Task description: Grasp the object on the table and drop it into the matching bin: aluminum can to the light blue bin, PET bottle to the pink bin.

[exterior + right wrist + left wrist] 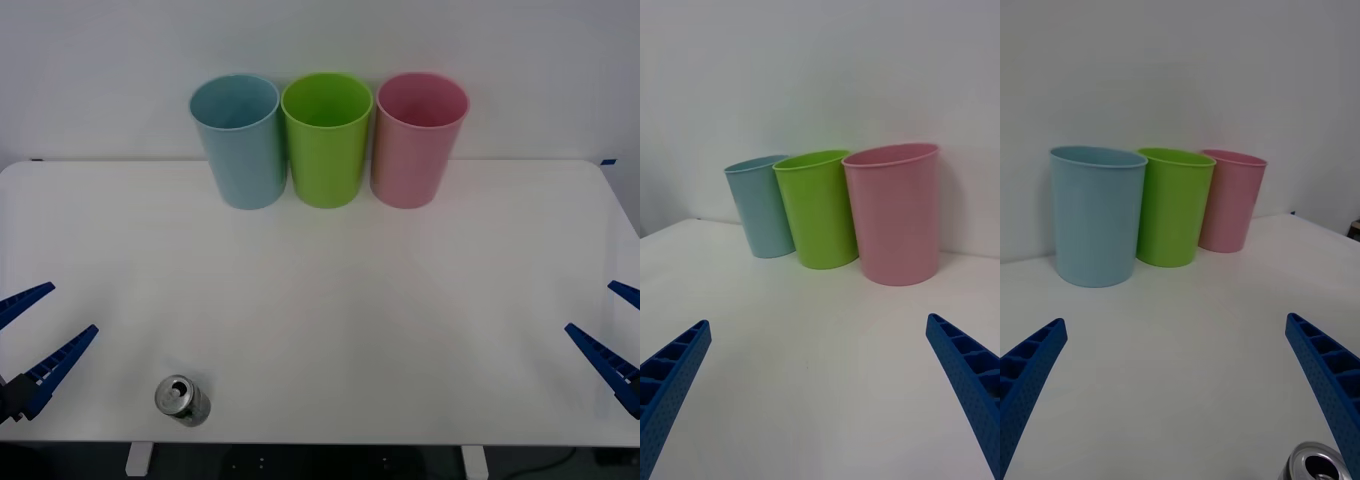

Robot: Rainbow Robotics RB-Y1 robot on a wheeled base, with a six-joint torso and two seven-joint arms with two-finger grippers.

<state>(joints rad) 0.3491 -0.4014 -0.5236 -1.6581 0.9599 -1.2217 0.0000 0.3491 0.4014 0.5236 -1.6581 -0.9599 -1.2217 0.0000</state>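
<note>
Success depends on the left gripper point(35, 335), jaws wide at lower left, straddling the upright aluminum can point(182, 399) squarely before closing, while the right gripper point(615, 335) waits wide-jawed at lower right.

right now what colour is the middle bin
Bright green bin, between the light blue bin and pink bin; clearest in the front view.

I read the left gripper point(1176, 397) with its blue fingers point(1030, 375) spread wide above the white table point(1187, 337); the silvery top of the aluminum can point(1315, 461) sits just beside one finger; far off stand the light blue bin point(1096, 216), a green bin point(1174, 206) and the pink bin point(1231, 199) in a row against a pale wall point(1180, 67).
</note>
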